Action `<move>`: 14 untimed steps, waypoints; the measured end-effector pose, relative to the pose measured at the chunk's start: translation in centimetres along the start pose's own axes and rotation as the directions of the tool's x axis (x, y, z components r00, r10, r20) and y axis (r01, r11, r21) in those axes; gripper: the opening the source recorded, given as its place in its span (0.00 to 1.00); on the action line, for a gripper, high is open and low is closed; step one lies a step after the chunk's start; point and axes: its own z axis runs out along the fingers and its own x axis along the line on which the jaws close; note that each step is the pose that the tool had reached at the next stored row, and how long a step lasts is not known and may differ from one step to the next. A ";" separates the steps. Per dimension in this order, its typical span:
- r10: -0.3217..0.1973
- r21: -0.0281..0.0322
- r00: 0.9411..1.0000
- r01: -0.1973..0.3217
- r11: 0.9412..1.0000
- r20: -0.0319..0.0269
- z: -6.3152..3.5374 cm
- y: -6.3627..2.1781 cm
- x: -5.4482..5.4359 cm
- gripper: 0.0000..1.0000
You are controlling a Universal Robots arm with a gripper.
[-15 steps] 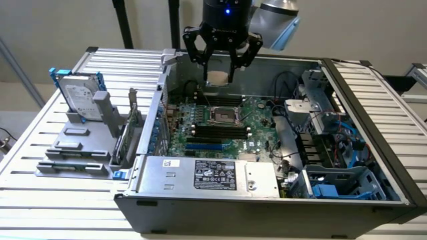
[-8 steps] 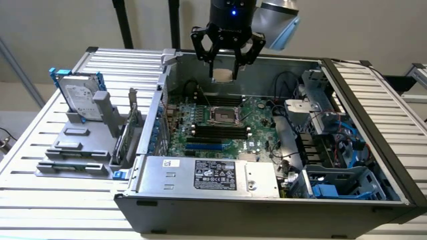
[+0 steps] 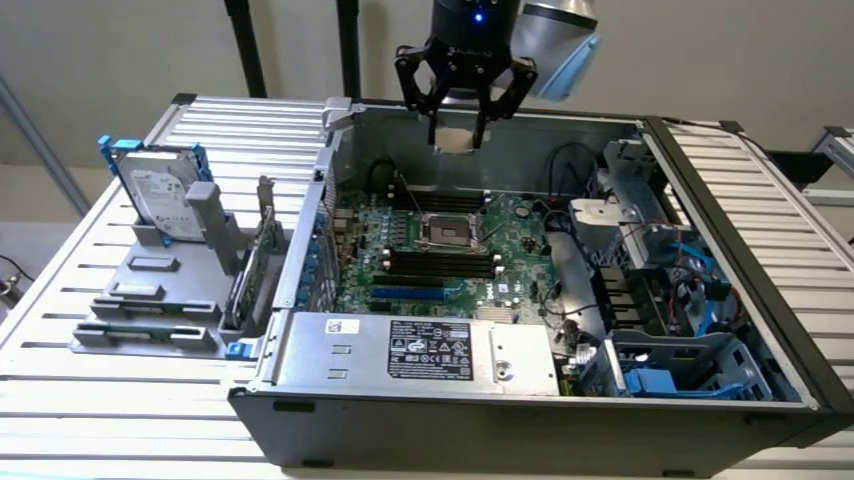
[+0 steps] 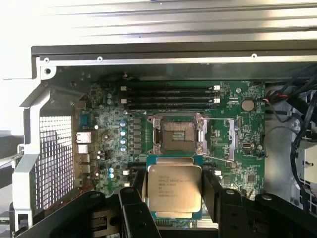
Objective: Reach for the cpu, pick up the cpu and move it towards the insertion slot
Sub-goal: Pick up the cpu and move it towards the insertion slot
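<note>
The end effector point(image 3: 462, 120), pinching the chip point(image 4: 174, 188), carries it over the socket point(image 4: 178, 135) below, so lowering likely needs square alignment.

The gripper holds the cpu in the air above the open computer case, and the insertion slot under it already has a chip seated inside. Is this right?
One part is wrong: the insertion slot has no chip seated in it; the wrist view shows its dark centre bare inside the metal frame. The rest stands: the gripper holds the cpu in the air above the open computer case.
</note>
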 end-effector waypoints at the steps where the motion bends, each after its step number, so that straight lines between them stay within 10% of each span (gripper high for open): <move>1: 0.000 0.000 1.000 0.000 1.000 0.000 0.02 0.14 -0.2 0.55; 14: -0.025 0.000 1.000 0.025 1.000 -0.001 0.20 0.75 -1.4 0.55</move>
